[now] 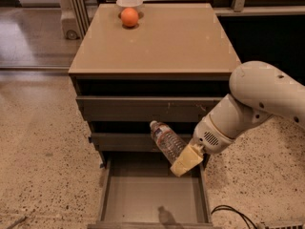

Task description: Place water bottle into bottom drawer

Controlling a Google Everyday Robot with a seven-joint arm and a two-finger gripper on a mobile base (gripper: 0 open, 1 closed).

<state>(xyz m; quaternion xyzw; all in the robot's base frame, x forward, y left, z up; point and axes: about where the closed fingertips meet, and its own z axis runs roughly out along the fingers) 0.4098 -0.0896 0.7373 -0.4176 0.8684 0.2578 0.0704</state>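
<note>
So my gripper [181, 162] is hanging over the back right corner of the bottom drawer [152, 200], and my fingers [189, 157] are clamped on the base end of the water bottle [166, 141]. The bottle is tilted, cap pointing up and left, and it sits right in front of the middle drawer front [121, 141], above the open drawer's floor. That drawer is pulled out toward the camera, with thin side walls left and right and a flat grey floor under the bottle. The drawer's right wall is close below my fingers. Up on the cabinet top [157, 46], an orange [129, 17] sits just in front of a white bowl [129, 3], well apart from me.
</note>
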